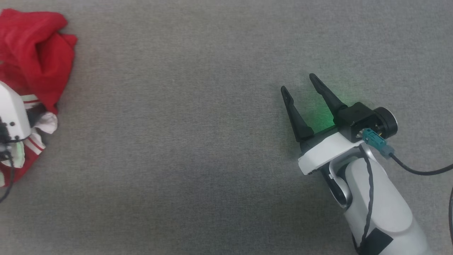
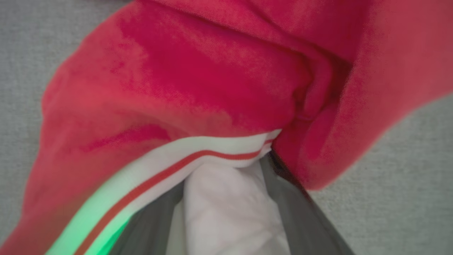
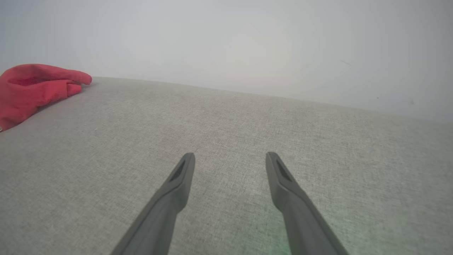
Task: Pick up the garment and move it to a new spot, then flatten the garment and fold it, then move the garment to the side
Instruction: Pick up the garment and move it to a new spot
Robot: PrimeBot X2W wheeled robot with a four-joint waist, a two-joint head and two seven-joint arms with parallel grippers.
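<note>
The garment [image 1: 35, 53] lies crumpled at the far left of the grey surface, bright red with white striped trim. Up close, the garment [image 2: 198, 78] shows a red fold above a white band with a red stripe. My left gripper [image 2: 226, 173] is pushed into it, its grey fingers [image 2: 304, 212] spread wide with white inner fabric between them. The left arm's white wrist [image 1: 12, 113] sits over the garment's lower part. My right gripper [image 1: 298, 82] stands open over bare surface far to the right, nothing between its fingers [image 3: 283, 184]. The garment [image 3: 32, 85] appears far off to its left.
A grey woven cloth surface [image 1: 184, 141] stretches between the garment and my right arm. A black cable [image 1: 417, 171] trails from the right wrist toward the right edge. A pale wall [image 3: 247, 42] rises behind the surface's far edge.
</note>
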